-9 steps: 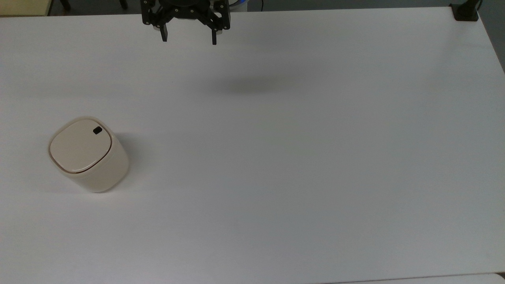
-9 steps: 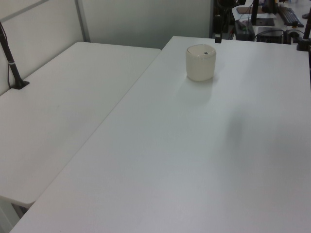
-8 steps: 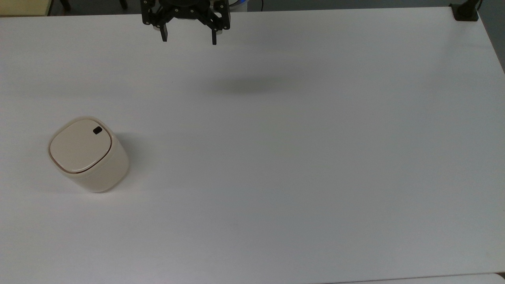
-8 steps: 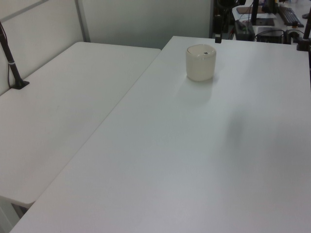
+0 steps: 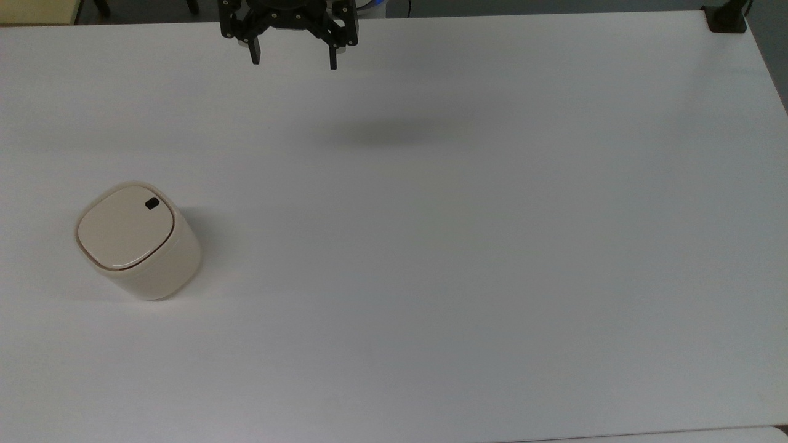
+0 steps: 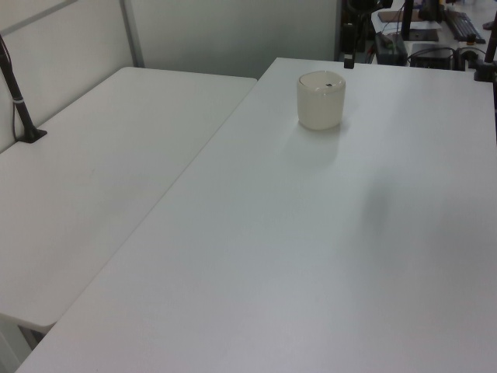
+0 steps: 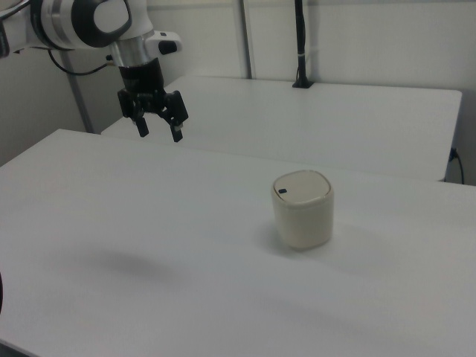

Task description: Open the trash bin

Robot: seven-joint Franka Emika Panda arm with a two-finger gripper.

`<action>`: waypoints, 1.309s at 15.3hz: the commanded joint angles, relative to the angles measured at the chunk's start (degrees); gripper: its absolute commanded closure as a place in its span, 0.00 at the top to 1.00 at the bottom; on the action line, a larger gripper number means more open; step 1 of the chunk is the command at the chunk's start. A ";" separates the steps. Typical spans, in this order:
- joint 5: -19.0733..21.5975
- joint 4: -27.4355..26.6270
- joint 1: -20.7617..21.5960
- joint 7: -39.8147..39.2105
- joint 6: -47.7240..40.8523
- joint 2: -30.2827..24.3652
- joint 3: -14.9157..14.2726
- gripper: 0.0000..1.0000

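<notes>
The small cream-beige plastic trash bin (image 5: 138, 240) with rounded-square body stands lid shut on the white table (image 5: 468, 246), at about 8 o'clock from the black two-finger gripper (image 5: 294, 61), well apart; the fingers hang spread, gripping nothing

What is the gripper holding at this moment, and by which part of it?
Nothing is held. The gripper hangs open in the air above the table, with nothing between its fingers, far from the trash bin, whose lid is closed.
</notes>
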 commanded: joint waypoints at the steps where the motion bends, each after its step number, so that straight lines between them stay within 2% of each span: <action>1: -0.58 -1.12 0.48 0.02 -1.49 -1.69 -0.44 0.90; 2: -0.58 -1.21 0.48 -0.07 -1.31 -1.69 -0.44 0.75; 4: -0.49 -1.21 0.48 0.02 -1.22 -1.60 -0.44 0.35; 5: -0.49 -1.30 0.48 0.02 -1.14 -1.52 -0.44 0.21; 6: -0.49 -1.30 0.57 0.02 -1.14 -1.52 -0.44 0.10; 7: -0.58 -1.30 0.57 0.02 -1.05 -1.52 -0.44 0.05; 9: -0.75 -1.39 0.57 -0.15 -1.05 -1.43 -0.44 0.00; 14: -0.76 -1.12 -0.13 -0.07 0.09 -0.99 -0.70 0.00; 20: -0.58 -0.95 -5.13 1.25 8.42 2.96 -1.05 0.00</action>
